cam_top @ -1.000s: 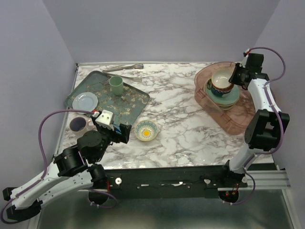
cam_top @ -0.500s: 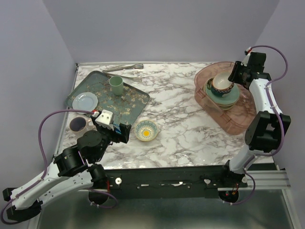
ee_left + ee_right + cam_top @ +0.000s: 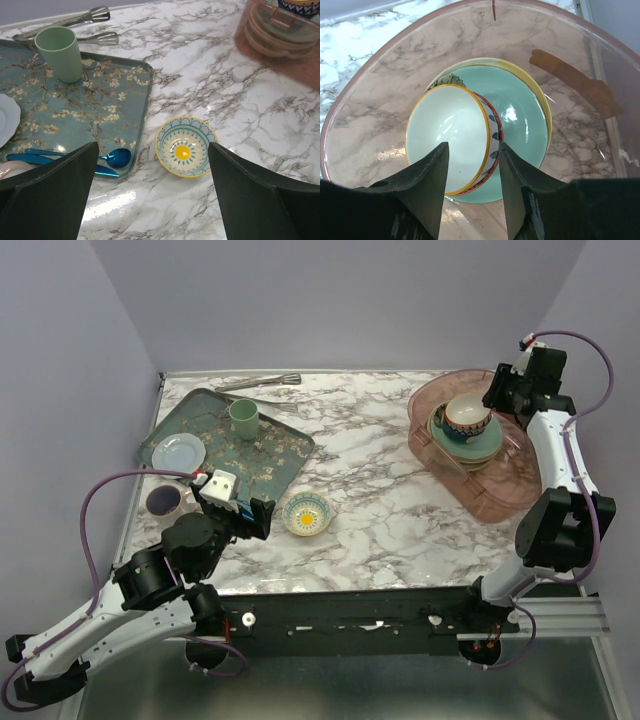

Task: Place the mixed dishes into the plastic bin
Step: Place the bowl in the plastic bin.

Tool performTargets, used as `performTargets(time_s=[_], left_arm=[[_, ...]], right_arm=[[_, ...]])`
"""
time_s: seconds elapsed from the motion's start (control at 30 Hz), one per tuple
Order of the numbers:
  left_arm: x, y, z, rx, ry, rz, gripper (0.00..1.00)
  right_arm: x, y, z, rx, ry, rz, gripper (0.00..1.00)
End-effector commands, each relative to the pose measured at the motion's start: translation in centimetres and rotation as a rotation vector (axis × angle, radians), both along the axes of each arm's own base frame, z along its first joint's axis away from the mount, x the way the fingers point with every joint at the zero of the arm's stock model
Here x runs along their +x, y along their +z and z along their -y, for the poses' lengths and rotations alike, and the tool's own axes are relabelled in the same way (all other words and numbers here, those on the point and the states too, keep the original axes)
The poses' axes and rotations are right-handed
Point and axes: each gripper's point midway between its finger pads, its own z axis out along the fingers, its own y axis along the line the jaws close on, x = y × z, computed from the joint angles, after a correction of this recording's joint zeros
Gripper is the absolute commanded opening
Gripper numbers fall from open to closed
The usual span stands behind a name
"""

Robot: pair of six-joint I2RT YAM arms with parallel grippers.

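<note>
Bowl [image 3: 445, 135] sits on plates [image 3: 520, 125] in bin [image 3: 365, 115], beneath spread right claw [image 3: 472, 146]; left claw [image 3: 152, 145] spread.

Cream-inside bowl [image 3: 447, 142] upright atop mint plate [image 3: 520, 125] stack, inside pinkish bin [image 3: 372, 125].

The bowl [image 3: 450, 125] and mint plate [image 3: 520, 120] hide most of the stacked plates [image 3: 543, 100] beneath them.
</note>
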Motion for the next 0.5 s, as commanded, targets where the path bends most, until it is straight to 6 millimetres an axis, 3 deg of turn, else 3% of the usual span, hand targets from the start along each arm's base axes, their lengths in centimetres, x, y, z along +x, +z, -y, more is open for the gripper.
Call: performTargets(time_s=[0.0,0.43,0.47], left_arm=[[0.1,0.0,0.0,-0.003,-0.003,0.008,0.99],[0.2,-0.3,0.2,0.005,-0.004,0.000,0.99],[0.3,-0.2,0.1,0.001,0.001,0.001,0.99]], right_arm=[[-0.6,-0.9,0.3,-0.017,-0.007,-0.015,0.50],[-1.6,-4.0,0.7,-0.019,-0.035,-0.079,0.40],[-1.7,-4.1,0.9,-0.019,-0.043,-0.080,0.35]])
